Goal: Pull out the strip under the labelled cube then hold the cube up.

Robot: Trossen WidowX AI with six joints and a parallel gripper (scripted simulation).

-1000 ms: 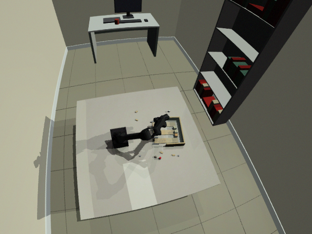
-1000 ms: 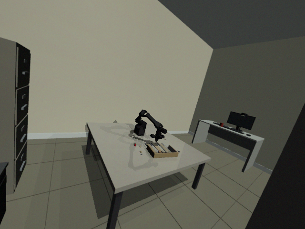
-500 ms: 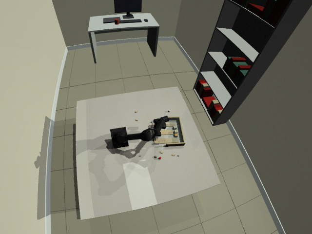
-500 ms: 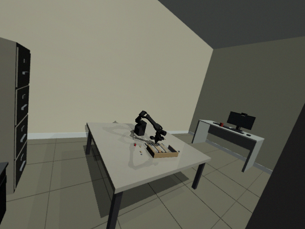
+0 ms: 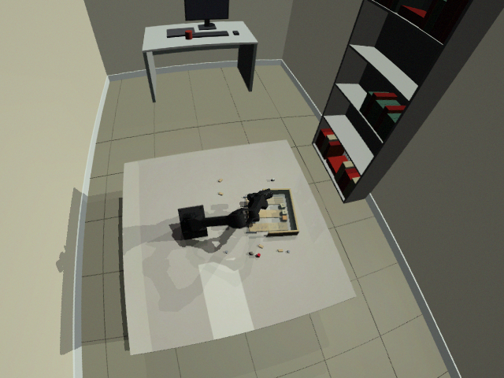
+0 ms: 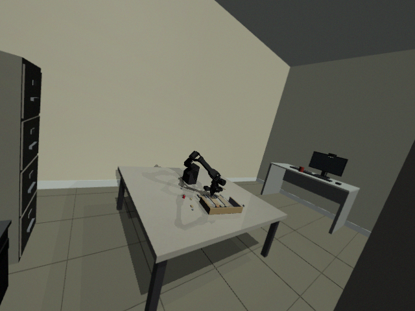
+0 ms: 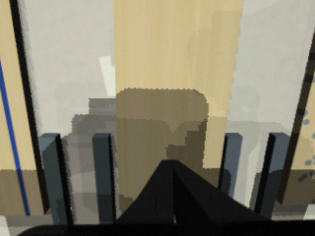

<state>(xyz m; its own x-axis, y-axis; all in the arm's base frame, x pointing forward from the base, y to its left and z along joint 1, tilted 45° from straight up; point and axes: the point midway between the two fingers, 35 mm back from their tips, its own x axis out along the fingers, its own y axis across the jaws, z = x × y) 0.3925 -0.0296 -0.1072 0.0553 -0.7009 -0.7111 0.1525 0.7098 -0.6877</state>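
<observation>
My gripper [image 6: 212, 194] [image 7: 168, 167] is shut and empty, its closed tips over the near part of a plain wooden strip [image 5: 270, 213] [image 7: 172, 44]. A strip with blue lines [image 7: 6, 128] lies to the left of it in the wrist view, and a blue-speckled strip [image 5: 266, 227] [image 7: 297, 182] to the right. At the strips' far ends in the top view are a pale cube [image 5: 283, 205], another pale cube [image 5: 284, 212] and a tan cube [image 5: 284, 218]. No label can be read, and which cube rests on which strip cannot be told. No cube shows in the wrist view.
A wooden-walled tray [image 5: 295, 215] [image 6: 227, 210] surrounds the strips' far ends. Thin dark guide rails [image 7: 102, 177] [image 7: 232, 164] stand beside the plain strip. A red object [image 5: 258, 255] [image 6: 183, 196], a grey one [image 5: 250, 253] and small tan pieces [image 5: 279, 250] lie outside the tray.
</observation>
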